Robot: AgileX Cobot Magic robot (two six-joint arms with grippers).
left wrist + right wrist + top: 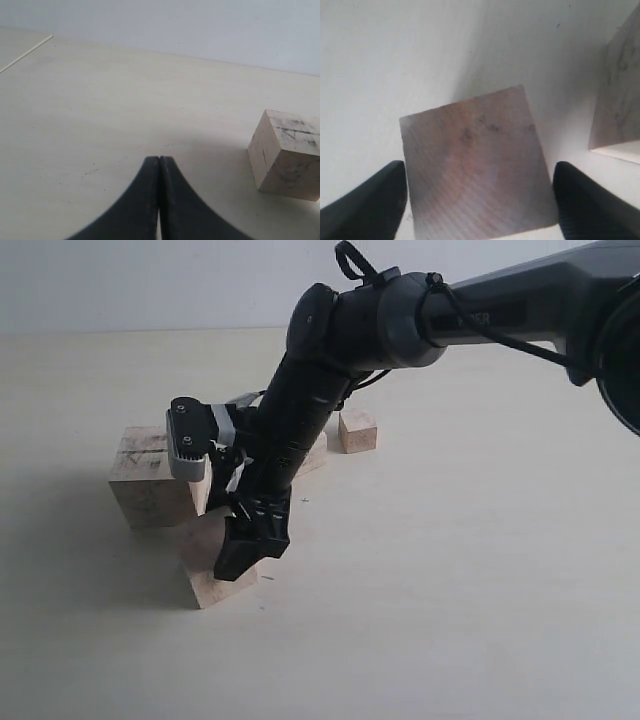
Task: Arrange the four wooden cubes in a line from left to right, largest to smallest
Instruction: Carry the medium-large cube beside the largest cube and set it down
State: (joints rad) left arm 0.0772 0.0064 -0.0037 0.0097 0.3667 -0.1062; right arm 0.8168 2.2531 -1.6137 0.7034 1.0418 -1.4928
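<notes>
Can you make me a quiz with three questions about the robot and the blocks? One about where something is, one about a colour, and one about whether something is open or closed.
1. Where is the right gripper?
A. With one finger on each side of a wooden cube
B. On top of the smallest cube
C. Up in the air, far from every cube

2. What colour are the cubes?
A. Red
B. Pale wood
C. Blue

3. How is the left gripper?
A. Wide open
B. Holding a cube
C. Shut, holding nothing

Answers:
1 A: the right wrist view shows a black finger on either side of the cube.
2 B: every cube in view is light, unpainted wood.
3 C: its two fingers press together with nothing between them.
</notes>
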